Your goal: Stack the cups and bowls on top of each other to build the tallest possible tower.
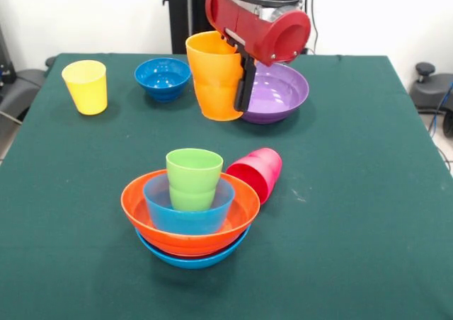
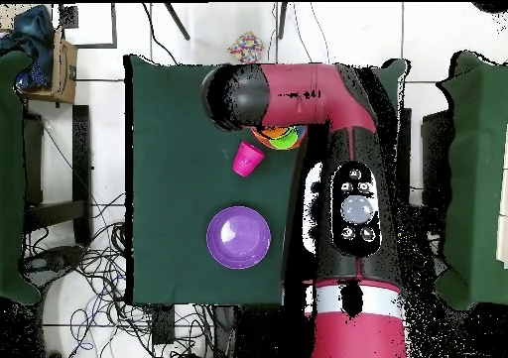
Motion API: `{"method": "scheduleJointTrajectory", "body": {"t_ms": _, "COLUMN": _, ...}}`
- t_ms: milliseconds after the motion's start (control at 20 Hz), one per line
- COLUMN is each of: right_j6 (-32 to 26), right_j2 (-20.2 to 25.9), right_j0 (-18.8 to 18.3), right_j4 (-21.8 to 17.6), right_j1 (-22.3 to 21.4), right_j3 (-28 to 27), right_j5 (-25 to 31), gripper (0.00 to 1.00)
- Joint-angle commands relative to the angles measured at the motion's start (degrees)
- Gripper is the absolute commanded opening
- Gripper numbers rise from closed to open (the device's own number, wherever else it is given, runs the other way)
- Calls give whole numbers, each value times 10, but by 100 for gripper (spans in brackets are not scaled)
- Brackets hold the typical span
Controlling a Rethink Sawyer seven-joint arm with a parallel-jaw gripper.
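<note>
While pincer point(image 1: 237, 76) grips orange cup point(image 1: 214, 76) aloft, green cup point(image 1: 193, 178) tops tower point(image 1: 190, 217)

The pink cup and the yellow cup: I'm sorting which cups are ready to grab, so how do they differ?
The pink cup lies on its side beside the tower; the yellow cup stands upright, mouth up, near the table's corner, far from the tower. Both are loose on the green cloth, unstacked and ungripped.

Cup point(image 1: 193, 178) in nested bowls point(image 1: 190, 224); tipped cup point(image 1: 256, 173) just right of them.
</note>
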Motion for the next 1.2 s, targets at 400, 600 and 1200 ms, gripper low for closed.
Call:
{"method": "scheduleJointTrajectory", "body": {"t_ms": 400, "right_j6": -193, "right_j2": 41, "right_j0": -5, "right_j4": -79, "right_j1": 59, "right_j3": -2, "right_j5": 13, "gripper": 0}}
{"method": "scheduleJointTrajectory", "body": {"t_ms": 600, "right_j6": -205, "right_j2": 48, "right_j0": -14, "right_j4": -93, "right_j1": 61, "right_j3": 3, "right_j5": -5, "gripper": 0}}
{"method": "scheduleJointTrajectory", "body": {"t_ms": 1200, "right_j6": -199, "right_j2": 47, "right_j0": -13, "right_j4": -124, "right_j1": 65, "right_j3": -5, "right_j5": -16, "gripper": 0}}
